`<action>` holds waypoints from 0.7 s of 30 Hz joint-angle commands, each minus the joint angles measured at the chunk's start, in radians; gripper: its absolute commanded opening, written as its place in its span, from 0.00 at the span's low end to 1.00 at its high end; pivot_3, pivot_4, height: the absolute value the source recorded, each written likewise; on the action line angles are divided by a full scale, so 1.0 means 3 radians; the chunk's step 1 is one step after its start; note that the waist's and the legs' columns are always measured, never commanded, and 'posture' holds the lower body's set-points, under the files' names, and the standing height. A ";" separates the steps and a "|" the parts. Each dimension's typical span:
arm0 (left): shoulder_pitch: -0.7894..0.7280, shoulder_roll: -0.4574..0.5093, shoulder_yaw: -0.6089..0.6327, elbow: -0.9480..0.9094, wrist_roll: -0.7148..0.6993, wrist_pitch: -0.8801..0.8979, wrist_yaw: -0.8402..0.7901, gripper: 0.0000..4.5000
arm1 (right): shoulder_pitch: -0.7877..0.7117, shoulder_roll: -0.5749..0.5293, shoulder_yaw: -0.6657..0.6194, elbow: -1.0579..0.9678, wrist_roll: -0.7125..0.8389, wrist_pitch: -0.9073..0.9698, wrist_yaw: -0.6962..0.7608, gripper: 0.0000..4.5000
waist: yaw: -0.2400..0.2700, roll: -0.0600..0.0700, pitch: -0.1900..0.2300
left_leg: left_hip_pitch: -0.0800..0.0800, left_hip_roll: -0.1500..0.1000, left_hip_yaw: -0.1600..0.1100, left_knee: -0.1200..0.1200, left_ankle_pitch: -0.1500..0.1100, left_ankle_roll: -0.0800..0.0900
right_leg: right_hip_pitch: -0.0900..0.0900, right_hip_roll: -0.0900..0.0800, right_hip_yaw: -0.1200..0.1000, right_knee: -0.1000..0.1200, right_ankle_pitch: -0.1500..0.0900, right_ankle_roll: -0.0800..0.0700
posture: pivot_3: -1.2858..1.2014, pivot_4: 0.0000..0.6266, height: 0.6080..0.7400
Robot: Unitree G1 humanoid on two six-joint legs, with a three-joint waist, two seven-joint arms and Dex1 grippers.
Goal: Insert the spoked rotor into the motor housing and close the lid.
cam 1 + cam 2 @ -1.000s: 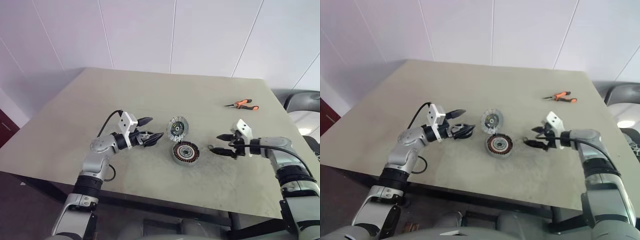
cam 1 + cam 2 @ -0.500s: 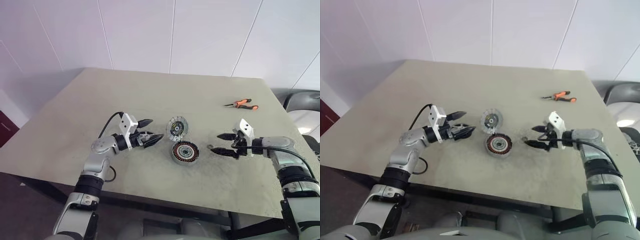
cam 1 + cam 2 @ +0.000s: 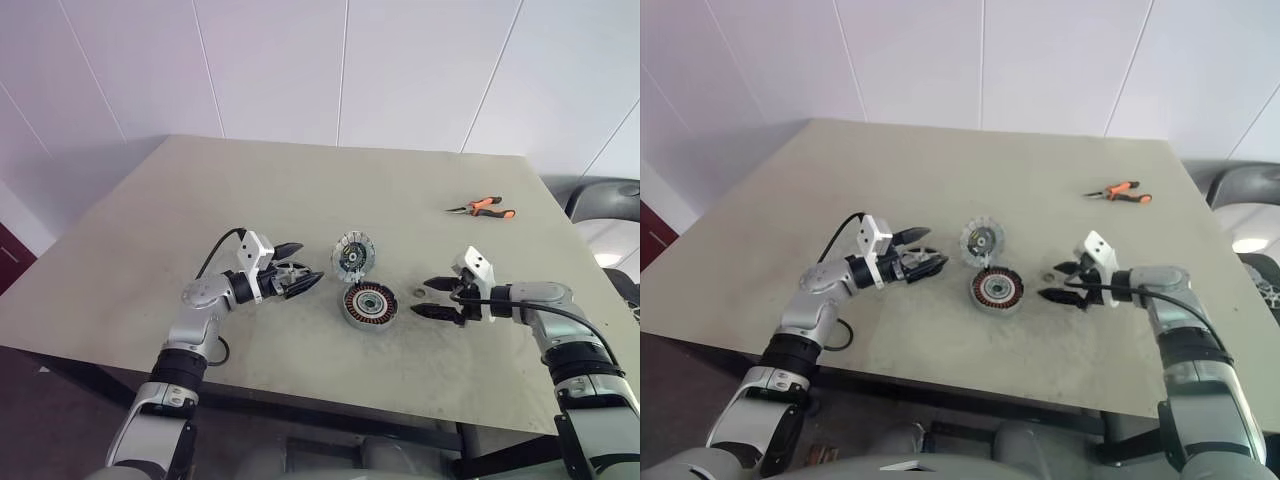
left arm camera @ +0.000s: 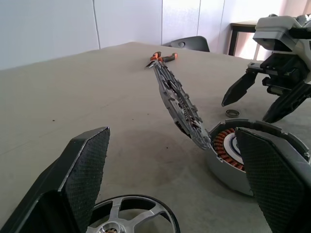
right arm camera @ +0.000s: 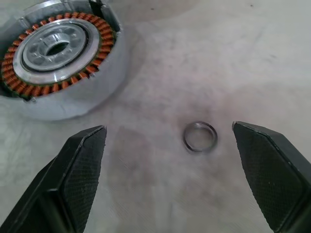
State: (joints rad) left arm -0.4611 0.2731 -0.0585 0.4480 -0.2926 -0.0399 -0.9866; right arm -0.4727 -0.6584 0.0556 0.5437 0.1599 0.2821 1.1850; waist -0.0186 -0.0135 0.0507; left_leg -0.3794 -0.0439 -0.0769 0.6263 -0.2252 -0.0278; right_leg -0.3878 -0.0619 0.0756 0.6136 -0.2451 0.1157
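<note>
- You are looking at a bare test room or workshop bench, not a home: plain white panelled walls close off the space behind a single grey-beige worktable.
- Your tabletop carries only hardware: a motor housing with copper windings, its round lid propped on edge against it, a spoked rotor, a small metal ring and orange-handled pliers.
- A dark chair stands past the table's far right corner, and in the left wrist view you can see another table beyond it.
</note>
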 commanded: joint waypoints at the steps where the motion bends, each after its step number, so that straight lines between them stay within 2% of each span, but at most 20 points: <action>1: -0.0028 0.0003 0.0026 -0.0174 -0.0014 -0.0048 0.0001 0.98 | 0.0009 0.0010 0.0014 -0.0333 -0.0005 0.0145 -0.0116 0.97 | 0.0012 0.0000 0.0000 | -0.0001 0.0000 -0.0001 0.0000 0.0000 0.0000 | 0.0000 0.0000 -0.0001 0.0000 0.0000 0.0000 | 0.52 0.00 1.00; 10: 0.0061 -0.0033 -0.0038 -0.0543 0.0000 0.0171 0.0144 0.98 | 0.0005 -0.0043 -0.0052 -0.0393 0.0077 0.0286 -0.0118 0.97 | 0.0017 0.0000 0.0000 | -0.0010 -0.0001 -0.0001 0.0006 0.0000 0.0000 | -0.0003 0.0000 -0.0001 -0.0002 0.0005 -0.0006 | 0.52 0.00 1.00; 21: -0.0112 -0.0022 0.0031 -0.0056 0.0018 -0.0056 0.0022 0.98 | -0.0004 -0.0123 -0.0046 -0.0247 0.0033 0.0333 -0.0176 0.97 | 0.0013 0.0000 0.0000 | -0.0011 -0.0001 0.0000 0.0007 0.0000 0.0000 | -0.0005 0.0000 -0.0002 -0.0002 0.0001 0.0000 | 0.52 0.00 1.00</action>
State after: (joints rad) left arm -0.4599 0.2623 -0.0642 0.4385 -0.2845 -0.0291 -0.9698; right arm -0.4573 -0.6882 0.0509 0.4775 0.1690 0.3783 1.1412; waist -0.0147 -0.0137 0.0507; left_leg -0.3828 -0.0443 -0.0770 0.6283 -0.2252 -0.0277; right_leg -0.3892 -0.0618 0.0751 0.6131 -0.2448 0.1156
